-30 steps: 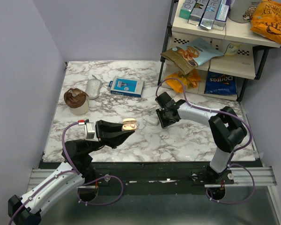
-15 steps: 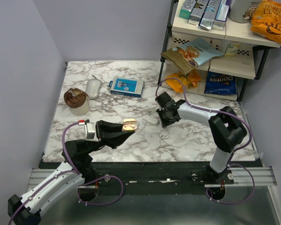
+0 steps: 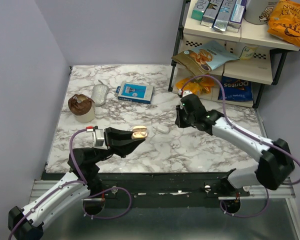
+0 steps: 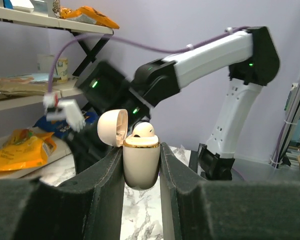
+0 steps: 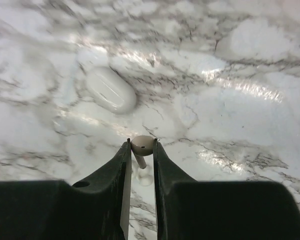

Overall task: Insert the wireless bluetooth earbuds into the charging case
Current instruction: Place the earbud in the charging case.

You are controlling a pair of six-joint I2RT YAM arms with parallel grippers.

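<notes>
Left gripper (image 3: 135, 138): clamped on the charging case, one finger against each side; it is carried above the near-left part of the table, not resting on it.
Charging case (image 4: 140, 169): pale cream oval body with a gold rim, upright between the fingers. The lid (image 4: 113, 127) is hinged back to the left in the left wrist view.
Seated earbud (image 4: 142, 130): glossy white, sitting in the mouth of the charging case with its rounded head showing above the rim.
Second slot of the case: hidden behind the seated earbud and the rim in the left wrist view, so its state cannot be told.
Right gripper (image 5: 141, 152): fingers pinched on the held earbud and pointing down at the marble, raised above the table near its middle.
Held earbud (image 5: 143, 143): rounded head caught between the two fingertips, stem running back between the fingers.
White oval case (image 5: 111, 90): lying closed on the marble, beyond the right gripper's fingertips and to the left in the right wrist view, apart from them.
Small pale patch under the held earbud: faint and blurred, possibly a shadow or reflection; not identified.
Table (image 3: 205, 150): white marble with grey veining.
Far-left items: a blue box (image 3: 135, 92), a silvery grey object (image 3: 99, 93) beside it and a brown-topped cup (image 3: 81, 107), all well apart from both grippers.
Shelf rack (image 3: 225, 70): at the far right, loaded with snack bags and cartons.
</notes>
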